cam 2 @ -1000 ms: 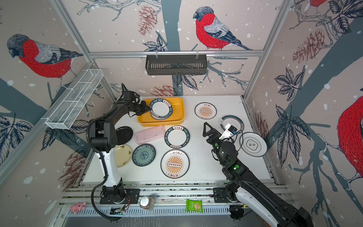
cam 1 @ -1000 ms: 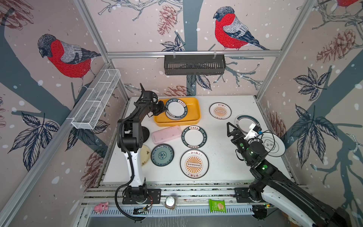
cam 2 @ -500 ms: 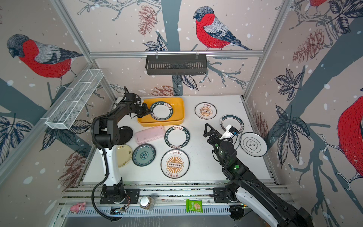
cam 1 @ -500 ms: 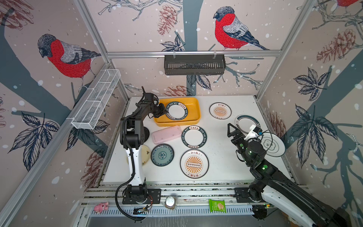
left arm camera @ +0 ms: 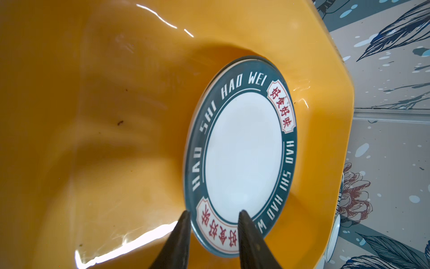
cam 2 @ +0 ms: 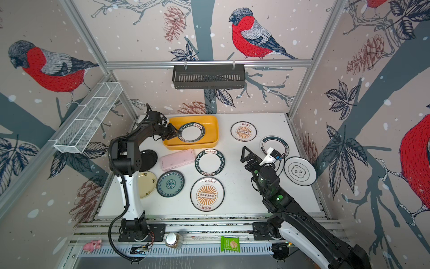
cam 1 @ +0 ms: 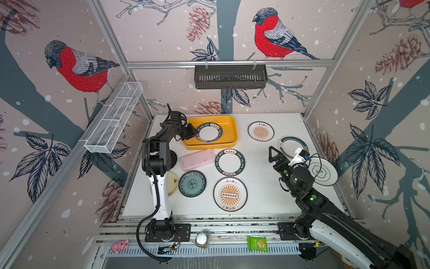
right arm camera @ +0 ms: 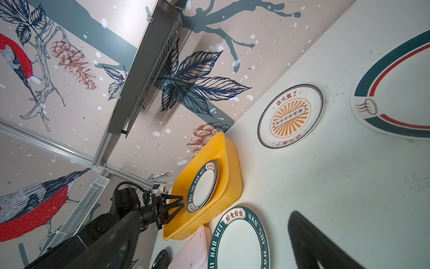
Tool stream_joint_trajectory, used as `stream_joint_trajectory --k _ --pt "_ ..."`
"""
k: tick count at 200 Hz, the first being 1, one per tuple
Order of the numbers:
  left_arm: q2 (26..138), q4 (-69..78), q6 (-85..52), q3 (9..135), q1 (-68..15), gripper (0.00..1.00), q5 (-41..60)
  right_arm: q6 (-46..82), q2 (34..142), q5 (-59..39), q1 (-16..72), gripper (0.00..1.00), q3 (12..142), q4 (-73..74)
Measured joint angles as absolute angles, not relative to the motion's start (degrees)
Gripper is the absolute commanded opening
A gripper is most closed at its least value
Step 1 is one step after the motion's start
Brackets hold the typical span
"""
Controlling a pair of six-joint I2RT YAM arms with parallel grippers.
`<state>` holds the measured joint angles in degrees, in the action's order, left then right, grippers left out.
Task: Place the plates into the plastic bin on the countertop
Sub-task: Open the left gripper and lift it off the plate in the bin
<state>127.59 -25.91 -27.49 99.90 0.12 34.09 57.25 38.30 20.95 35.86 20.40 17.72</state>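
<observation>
At eleven o'clock on the countertop [cam 1: 263, 167], one lettered plate [cam 1: 208, 132] is seen in the lone plastic bin [cam 1: 229, 125], with eight plates [cam 1: 230, 193] outside. Left gripper [left arm camera: 213, 213] is parted astride its rim; right gripper [cam 1: 274, 156] is held agape, empty.

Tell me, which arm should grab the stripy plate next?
Right, probably. The right gripper hovers open close by the stripy plate. The left gripper is far off at the yellow bin, jaws parted around the rim of the lettered plate lying there.
</observation>
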Motion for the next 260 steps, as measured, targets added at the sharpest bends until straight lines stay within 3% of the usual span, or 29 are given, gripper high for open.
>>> stream_joint_trajectory --k 73,151,202,260 --pt "121.6 -24.3 -25.2 94.4 0.1 0.75 35.7 57.3 38.6 20.7 35.9 1.0 20.8 17.5" --pt "95.8 -18.2 -19.8 81.6 -4.1 0.96 30.9 56.5 43.0 20.8 35.8 1.0 25.0 16.2" --pt "79.5 -9.3 -17.6 68.1 -10.6 0.96 29.6 55.7 46.5 21.1 33.8 1.0 27.4 15.0" --pt "74.2 -0.9 -16.8 60.2 -13.8 0.96 37.1 58.8 52.0 13.1 23.3 1.0 29.8 12.4"
